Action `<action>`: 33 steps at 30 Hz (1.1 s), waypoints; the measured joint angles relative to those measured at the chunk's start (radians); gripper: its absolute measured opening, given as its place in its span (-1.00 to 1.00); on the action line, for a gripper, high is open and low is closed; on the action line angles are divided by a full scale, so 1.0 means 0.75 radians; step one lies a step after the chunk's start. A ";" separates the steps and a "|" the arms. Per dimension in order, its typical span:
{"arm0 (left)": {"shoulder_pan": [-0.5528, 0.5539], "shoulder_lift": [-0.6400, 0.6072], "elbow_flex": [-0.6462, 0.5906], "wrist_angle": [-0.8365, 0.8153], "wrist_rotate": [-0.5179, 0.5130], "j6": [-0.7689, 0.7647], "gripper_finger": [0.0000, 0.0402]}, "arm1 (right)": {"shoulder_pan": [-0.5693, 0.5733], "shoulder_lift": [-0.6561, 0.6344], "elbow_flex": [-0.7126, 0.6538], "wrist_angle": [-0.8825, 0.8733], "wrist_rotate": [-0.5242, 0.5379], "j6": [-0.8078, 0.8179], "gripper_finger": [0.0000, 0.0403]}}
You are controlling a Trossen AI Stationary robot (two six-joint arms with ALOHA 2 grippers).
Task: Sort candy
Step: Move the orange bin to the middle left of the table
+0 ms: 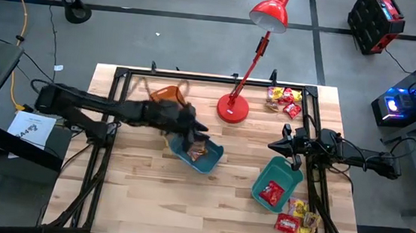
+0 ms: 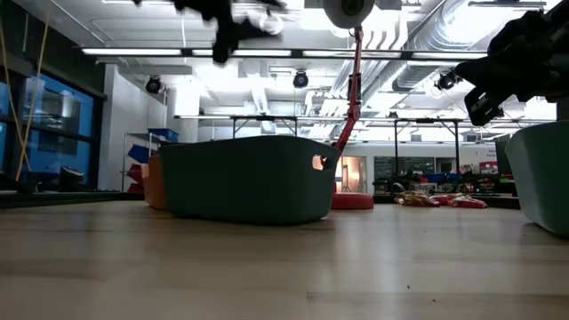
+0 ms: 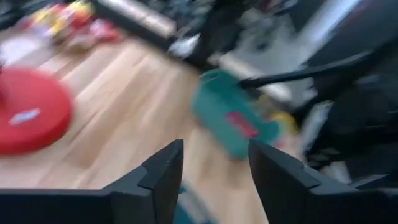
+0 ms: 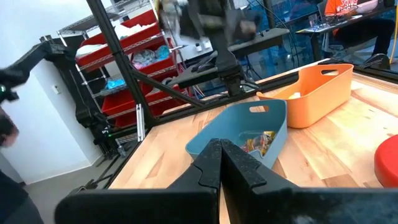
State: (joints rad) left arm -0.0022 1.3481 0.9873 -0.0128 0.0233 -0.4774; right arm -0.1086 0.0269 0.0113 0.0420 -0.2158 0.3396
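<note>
Wrapped candy lies in a pile at the far right and another at the near right. A few packets lie in the blue bin, also seen in the right wrist view, and red ones lie in the teal bin. My left gripper hangs open and empty above the blue bin; its wrist view shows nothing between the fingers. My right gripper is shut and empty, above the table just beyond the teal bin's far end; its fingertips point toward the blue bin.
An orange bin stands at the far left of the work area. A red desk lamp has its base at the far middle, its head leaning beyond the far edge. A black frame borders the table. Bare wood lies along the near left.
</note>
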 joint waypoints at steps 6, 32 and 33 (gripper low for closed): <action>0.003 -0.311 0.040 -0.022 0.159 0.010 -0.07 | 0.000 0.000 0.001 0.000 0.000 0.000 -1.00; -0.097 -0.806 -0.321 -0.544 -0.359 -0.279 -0.14 | 0.262 1.067 0.643 0.512 0.358 0.628 -1.00; -0.097 -0.800 -0.348 -0.617 -0.393 -0.327 -0.14 | 0.269 1.169 0.716 0.443 0.358 0.586 -1.00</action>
State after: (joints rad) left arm -0.0746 0.7481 0.7264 -0.4759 -0.2712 -0.7226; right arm 0.0934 0.9039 0.5486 0.3742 0.0524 0.7792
